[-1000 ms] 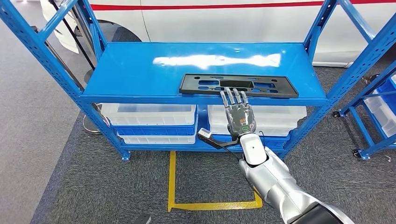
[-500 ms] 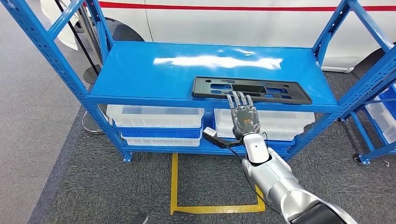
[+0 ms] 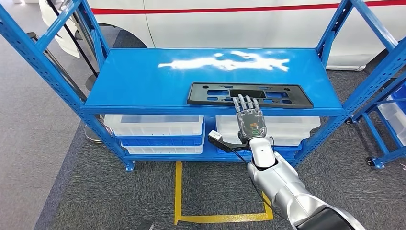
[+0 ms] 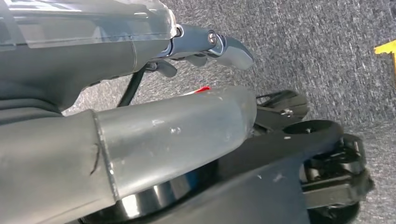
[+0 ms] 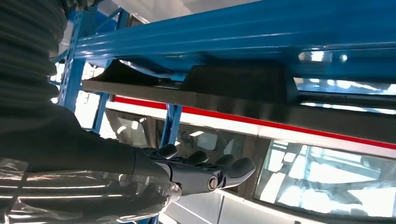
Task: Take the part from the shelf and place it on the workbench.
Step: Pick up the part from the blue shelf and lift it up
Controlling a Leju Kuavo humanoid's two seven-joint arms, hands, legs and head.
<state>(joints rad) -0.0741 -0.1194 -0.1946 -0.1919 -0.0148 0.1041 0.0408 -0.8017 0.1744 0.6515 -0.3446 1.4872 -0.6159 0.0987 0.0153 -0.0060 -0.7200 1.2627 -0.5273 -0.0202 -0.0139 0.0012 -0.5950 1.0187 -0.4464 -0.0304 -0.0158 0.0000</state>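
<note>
**One part on the shelf, my right hand at its near edge**

I count one black part (image 3: 250,95), a long flat panel with cut-outs, lying flat on the top board of the blue shelf (image 3: 143,76), toward the right and close to the near edge; my right hand (image 3: 250,120) is raised in front of it, palm down, fingers straight and slightly spread, holding nothing; the fingertips (image 3: 245,101) overlap the part's near edge, though I cannot tell if they touch it; from my right wrist I see the fingers (image 5: 205,168) stretched out flat below the shelf's edge; my left hand (image 4: 205,44) hangs over the carpet, its fingers straight and open. Beneath the top board I count four white bins: two stacked on the left (image 3: 155,125), two on the right (image 3: 287,125). The floor is dark grey carpet (image 3: 95,191) with one yellow taped square (image 3: 179,191) near me; a second blue rack (image 3: 388,115) stands at the right; beyond the shelf is a white vehicle body with a red stripe (image 3: 239,8).
</note>
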